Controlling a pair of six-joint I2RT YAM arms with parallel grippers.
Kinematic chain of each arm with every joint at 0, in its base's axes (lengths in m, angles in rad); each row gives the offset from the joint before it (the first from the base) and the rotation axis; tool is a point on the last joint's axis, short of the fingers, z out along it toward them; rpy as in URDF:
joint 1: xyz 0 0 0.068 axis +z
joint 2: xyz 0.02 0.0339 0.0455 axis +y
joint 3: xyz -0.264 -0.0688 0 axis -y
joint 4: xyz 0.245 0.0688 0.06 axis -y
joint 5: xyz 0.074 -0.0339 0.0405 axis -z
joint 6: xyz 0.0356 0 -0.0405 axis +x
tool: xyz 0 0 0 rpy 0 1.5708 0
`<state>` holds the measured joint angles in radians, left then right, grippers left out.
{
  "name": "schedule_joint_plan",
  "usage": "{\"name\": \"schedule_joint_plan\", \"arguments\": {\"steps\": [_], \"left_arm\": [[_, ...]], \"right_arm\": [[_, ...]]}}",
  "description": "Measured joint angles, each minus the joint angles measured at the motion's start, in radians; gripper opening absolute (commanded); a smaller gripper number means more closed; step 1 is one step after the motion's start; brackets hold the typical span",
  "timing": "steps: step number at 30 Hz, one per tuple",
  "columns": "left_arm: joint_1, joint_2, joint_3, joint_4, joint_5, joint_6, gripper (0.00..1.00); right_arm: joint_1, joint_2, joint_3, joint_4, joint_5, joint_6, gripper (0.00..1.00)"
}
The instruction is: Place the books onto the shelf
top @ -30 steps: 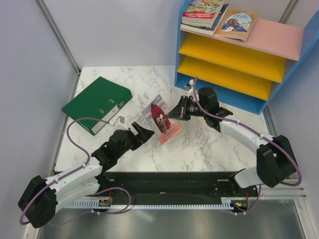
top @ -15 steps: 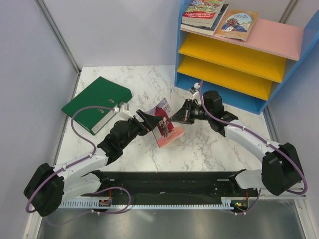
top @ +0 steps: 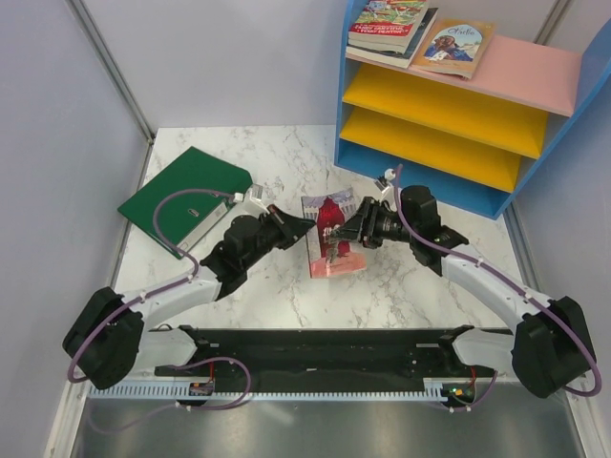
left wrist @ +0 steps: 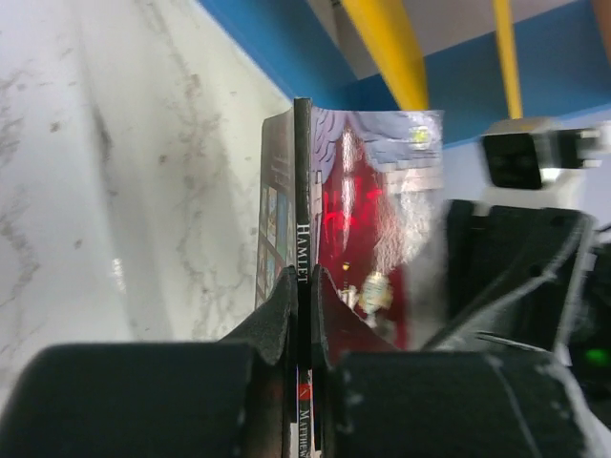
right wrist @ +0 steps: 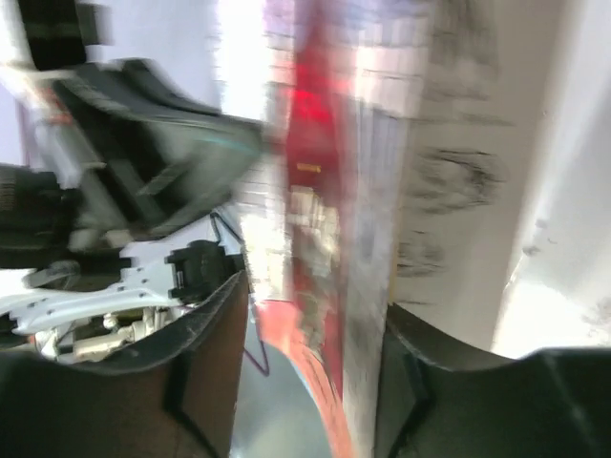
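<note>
Pink-red book (top: 329, 237), "Hamlet" on its spine, is held mid-worktop between the two arms, well apart from the shelf (top: 420, 184) at far right. Left gripper (top: 304, 227) is closed tight on the spine edge. This is seen plainly in the left wrist view, where both fingers (left wrist: 279, 307) are pressed flat against the spine. The narrow-edge pinch is judged to be chosen so the book can be carried on edge and slid onto a board. Right gripper (top: 348, 232) is set at the opposite edge, jaws parted with the book between them. The right wrist view is blurred, so contact with the covers cannot be confirmed, but no clamp is seen. Weight is judged to be carried by the left gripper alone. The cover is tilted up toward the top camera; whether the lower edge is touching the worktop (top: 286, 157) cannot be told. Three books are already laid flat on the pink top board (top: 535, 62): red illustrated book (top: 389, 21) on a dark book (top: 423, 43), tan book (top: 456, 43) just beside at right. Green binder (top: 186, 196) lies at far left, not part of the job. Step is judged as a handover between arms, task past halfway. Risk: the thin paperback could twist or droop under a one-edge pinch.
</note>
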<state>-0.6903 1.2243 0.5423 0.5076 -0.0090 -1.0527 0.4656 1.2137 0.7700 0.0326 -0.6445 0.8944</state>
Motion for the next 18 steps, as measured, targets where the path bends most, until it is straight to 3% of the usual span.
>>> {"name": "schedule_joint_plan", "arguments": {"steps": [2, 7, 9, 13, 18], "left_arm": [[0.007, -0.020, 0.033, -0.020, 0.021, 0.005, 0.02], [0.083, -0.080, 0.100, -0.056, 0.099, 0.008, 0.02], [0.129, -0.079, 0.126, -0.057, 0.150, 0.008, 0.02], [0.204, -0.024, 0.192, -0.043, 0.287, 0.008, 0.02], [0.229, 0.087, 0.271, -0.015, 0.431, 0.008, 0.02]], "right_arm": [[-0.014, -0.016, -0.024, -0.029, 0.030, -0.014, 0.70], [-0.074, -0.051, -0.091, -0.095, 0.080, -0.040, 0.74], [-0.099, -0.059, -0.102, -0.112, 0.087, -0.052, 0.82], [-0.126, -0.094, -0.102, -0.121, 0.099, -0.074, 0.93], [-0.158, -0.155, -0.102, -0.094, 0.090, -0.079, 0.95]]}}
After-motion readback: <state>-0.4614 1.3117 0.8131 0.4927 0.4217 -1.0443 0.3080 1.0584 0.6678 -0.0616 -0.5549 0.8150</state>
